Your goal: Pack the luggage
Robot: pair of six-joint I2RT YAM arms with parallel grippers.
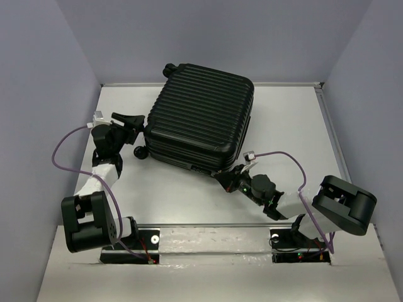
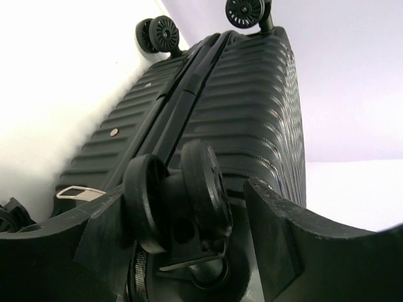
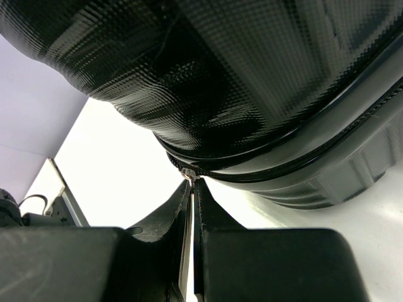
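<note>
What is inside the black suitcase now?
The luggage lies shut on the table, so only its ribbed shell shows. What it holds cannot be seen; the lid covers everything.

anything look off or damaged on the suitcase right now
Nothing stands out. The luggage lies flat and closed, shell intact. The right gripper is pinched shut on a small metal piece at its zipper seam; the left gripper straddles a wheel.

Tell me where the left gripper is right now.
In the top view the left gripper sits at the suitcase's left side, its fingers either side of a wheel, as the left wrist view shows.
</note>
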